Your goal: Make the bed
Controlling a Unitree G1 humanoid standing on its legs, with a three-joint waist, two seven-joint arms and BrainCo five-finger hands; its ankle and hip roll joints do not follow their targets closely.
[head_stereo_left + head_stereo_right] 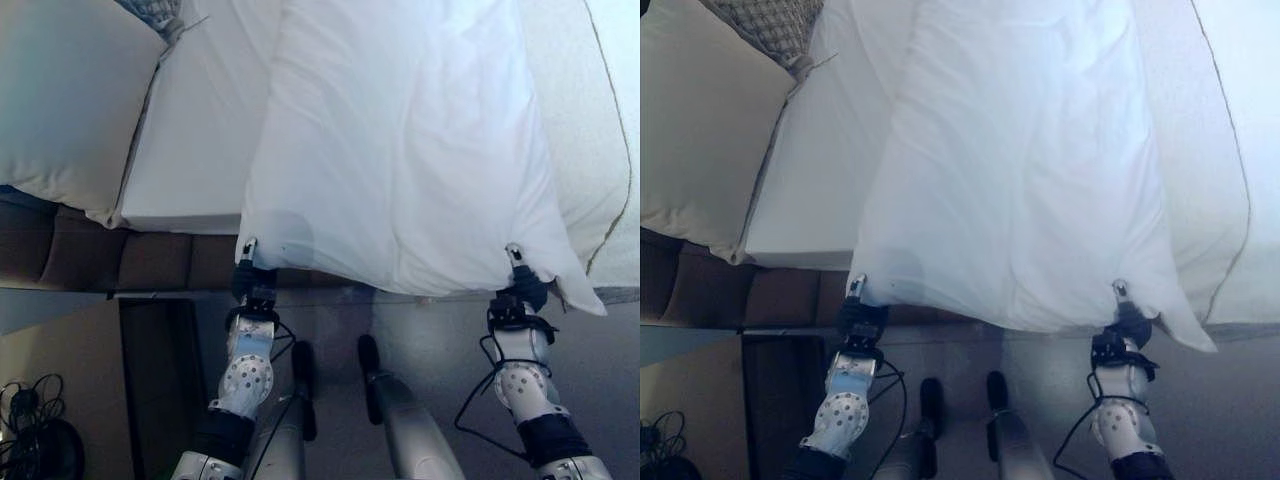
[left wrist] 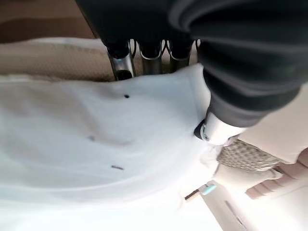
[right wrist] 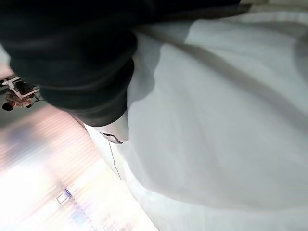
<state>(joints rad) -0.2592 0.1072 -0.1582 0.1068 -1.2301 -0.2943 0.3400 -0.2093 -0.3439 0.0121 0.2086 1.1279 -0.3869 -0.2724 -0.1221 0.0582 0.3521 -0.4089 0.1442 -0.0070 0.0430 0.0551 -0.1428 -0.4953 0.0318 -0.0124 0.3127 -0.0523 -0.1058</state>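
At far left a big pale pillow (image 1: pixel 70 100) leans against the side of the bed, and a small patterned cushion (image 1: pixel 770 25) sits just past its top corner. Below them runs a brown bed base (image 1: pixel 120 260), with dark flooring nearer the robot.

The mattress (image 1: pixel 195 150) is covered in a white sheet, bare along its left strip. Over its middle lies the white duvet (image 1: pixel 400 150), its near edge hanging just past the foot of the bed.

The left hand (image 1: pixel 252 275) grips the duvet's near left corner: in its wrist view the fingers (image 2: pixel 123 61) go under the cloth while the thumb (image 2: pixel 217 129) presses on top, pinching the edge.

The right hand (image 1: pixel 522 285) sits at the near right corner of the duvet, a fingertip poking up over the cloth. In its wrist view the thumb (image 3: pixel 113 130) lies against the white fabric, and the fingers are hidden behind the dark cover, but the corner bunches at the hand, so it is clamped on the duvet.

To the right, a cream blanket (image 1: pixel 600 120) with a thin dark edge line lies on the bed beside the duvet, reaching to the foot. Grey floor (image 1: pixel 440 340) spreads beneath the arms.
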